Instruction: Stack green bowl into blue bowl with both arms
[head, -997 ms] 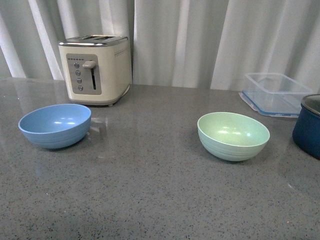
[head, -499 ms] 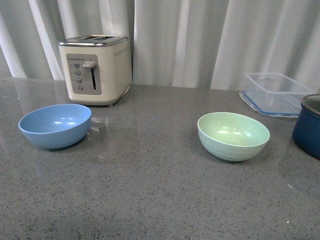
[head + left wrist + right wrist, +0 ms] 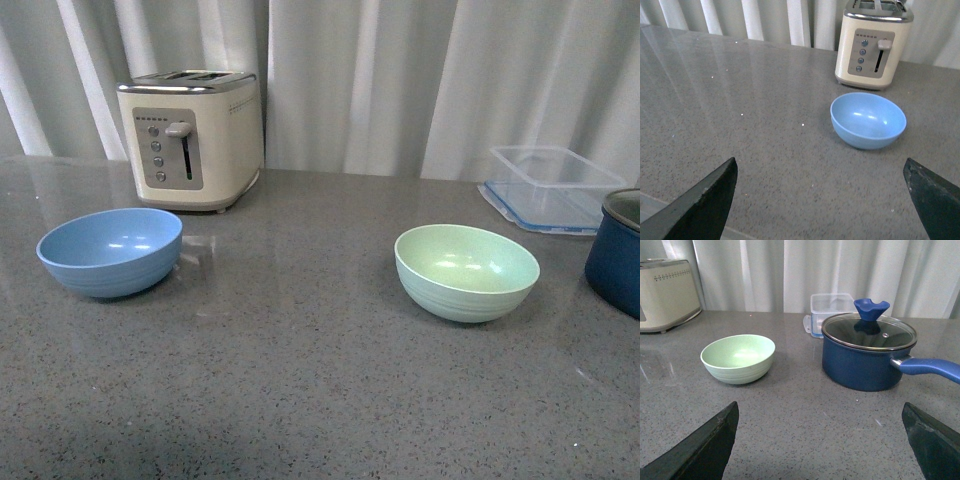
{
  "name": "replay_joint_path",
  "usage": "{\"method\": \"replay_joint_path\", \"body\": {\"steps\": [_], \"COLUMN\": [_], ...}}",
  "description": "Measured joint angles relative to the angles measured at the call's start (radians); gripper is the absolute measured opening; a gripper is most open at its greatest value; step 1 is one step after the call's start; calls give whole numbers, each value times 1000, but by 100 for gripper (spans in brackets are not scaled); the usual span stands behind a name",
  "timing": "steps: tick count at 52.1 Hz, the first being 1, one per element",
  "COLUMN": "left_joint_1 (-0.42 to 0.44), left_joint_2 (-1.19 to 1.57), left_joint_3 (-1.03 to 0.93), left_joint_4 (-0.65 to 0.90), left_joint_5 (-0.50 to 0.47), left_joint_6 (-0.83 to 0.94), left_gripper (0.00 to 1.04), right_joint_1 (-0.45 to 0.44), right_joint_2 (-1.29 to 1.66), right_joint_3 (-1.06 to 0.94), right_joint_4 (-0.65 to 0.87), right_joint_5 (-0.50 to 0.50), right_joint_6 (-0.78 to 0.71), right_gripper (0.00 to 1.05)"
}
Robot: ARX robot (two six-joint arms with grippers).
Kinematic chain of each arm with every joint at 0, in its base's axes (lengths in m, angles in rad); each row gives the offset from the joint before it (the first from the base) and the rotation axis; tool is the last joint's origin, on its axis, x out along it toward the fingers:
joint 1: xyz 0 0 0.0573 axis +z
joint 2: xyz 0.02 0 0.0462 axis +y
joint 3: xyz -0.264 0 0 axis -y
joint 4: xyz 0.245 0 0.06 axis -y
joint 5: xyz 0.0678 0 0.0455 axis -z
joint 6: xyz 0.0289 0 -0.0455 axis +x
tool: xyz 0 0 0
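The pale mint-green round plastic bowl [image 3: 467, 272] and sky-blue round plastic bowl [image 3: 110, 251] sit well apart on the grey counter [image 3: 300, 380]. The left pincer [image 3: 820, 167] and right pincer [image 3: 820, 410] gape wide, empty.

The green bowl [image 3: 467, 271], pale mint with faint ridges low down, is sitting upright and empty on the right. The blue bowl [image 3: 110, 250], sky-blue, is sitting upright and empty well apart on the left. The left gripper [image 3: 822, 200] and right gripper [image 3: 820, 440] are hanging wide-jawed, touching neither.
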Motion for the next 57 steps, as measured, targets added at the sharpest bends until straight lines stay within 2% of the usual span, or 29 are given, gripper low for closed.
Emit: {"method": "replay_joint_path", "body": {"steps": [9,14,31,57], "left_joint_1": [61,78,97,41], "left_joint_2": [333,506,886,1252], "left_joint_3": [299,434,710,978], "left_joint_4": [-33,-73,-212,-312], "left_joint_5": [99,112,231,203], "left_joint_6": [-139,-214,-370,-416], "left_gripper": [98,98,98,98], "right_joint_1": [0,0,0,0], "right_joint_2": [0,0,-1,-1], "right_joint_3": [0,0,0,0], "right_joint_4": [0,0,0,0], "right_joint_5": [-1,-1,-1,-1], "right_joint_6": [0,0,0,0], "right_gripper": [95,95,95,95]}}
